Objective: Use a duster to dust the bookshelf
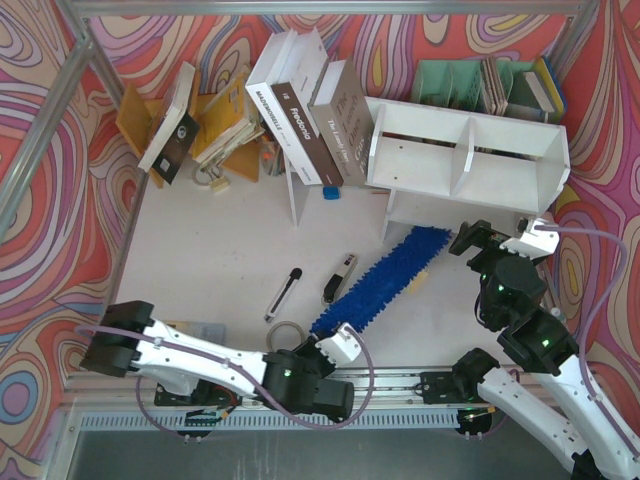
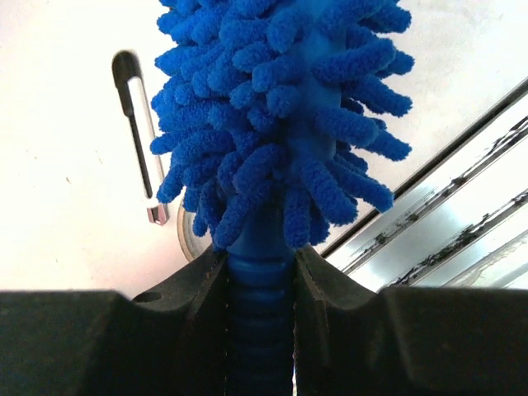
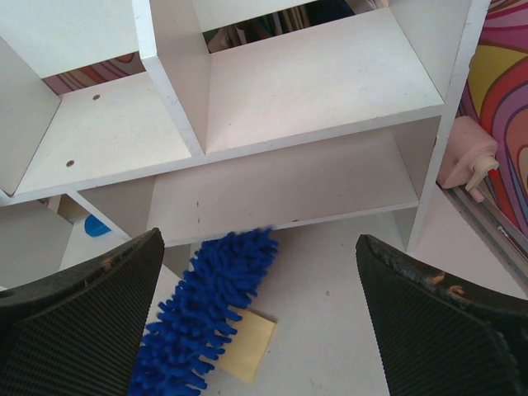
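Now, left gripper: pinching duster handle, fluffy head ahead.
right gripper: spread, empty.
bookshelf: just ahead of right gripper; duster tip at its front edge.

The white book has "MADEMOISELLE" in dark capitals on its spine; the smaller words after it are too small to read. The brown book beside it carries a white word that looks like "Frederic". The grey book has a title starting "The", the rest unclear.
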You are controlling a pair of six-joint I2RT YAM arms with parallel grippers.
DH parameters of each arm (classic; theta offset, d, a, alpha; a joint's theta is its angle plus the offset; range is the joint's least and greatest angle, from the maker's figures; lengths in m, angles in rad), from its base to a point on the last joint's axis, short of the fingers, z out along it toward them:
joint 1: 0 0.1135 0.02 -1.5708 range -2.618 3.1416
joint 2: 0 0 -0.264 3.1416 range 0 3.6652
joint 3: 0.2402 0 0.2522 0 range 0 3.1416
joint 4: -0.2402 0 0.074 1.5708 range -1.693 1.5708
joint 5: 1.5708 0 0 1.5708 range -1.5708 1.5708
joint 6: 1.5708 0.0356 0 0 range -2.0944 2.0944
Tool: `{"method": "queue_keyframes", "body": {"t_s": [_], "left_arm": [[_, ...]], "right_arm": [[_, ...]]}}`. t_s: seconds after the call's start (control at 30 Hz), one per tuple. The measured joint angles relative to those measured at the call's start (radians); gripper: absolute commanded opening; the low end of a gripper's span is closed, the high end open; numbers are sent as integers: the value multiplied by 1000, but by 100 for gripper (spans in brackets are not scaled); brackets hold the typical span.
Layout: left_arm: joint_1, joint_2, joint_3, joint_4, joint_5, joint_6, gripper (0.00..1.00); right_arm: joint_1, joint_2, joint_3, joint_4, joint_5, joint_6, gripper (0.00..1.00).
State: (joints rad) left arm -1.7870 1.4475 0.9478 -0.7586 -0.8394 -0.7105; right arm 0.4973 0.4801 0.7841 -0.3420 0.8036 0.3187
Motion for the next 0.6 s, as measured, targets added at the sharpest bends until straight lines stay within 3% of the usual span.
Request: {"method": "queue_keyframes", "body": {"t_s": [0.17, 0.4, 0.6], "left_arm": [[-17, -108, -23, 61, -40, 79, 0], [-16, -115, -22, 233, -57, 314, 0], [56, -115, -5, 415, 75, 531, 0]], "right_arm": [[0, 0, 0, 0, 0, 0, 87], [0, 11, 2, -3, -2, 0, 87], [0, 41, 78, -49, -31, 13, 87]]}}
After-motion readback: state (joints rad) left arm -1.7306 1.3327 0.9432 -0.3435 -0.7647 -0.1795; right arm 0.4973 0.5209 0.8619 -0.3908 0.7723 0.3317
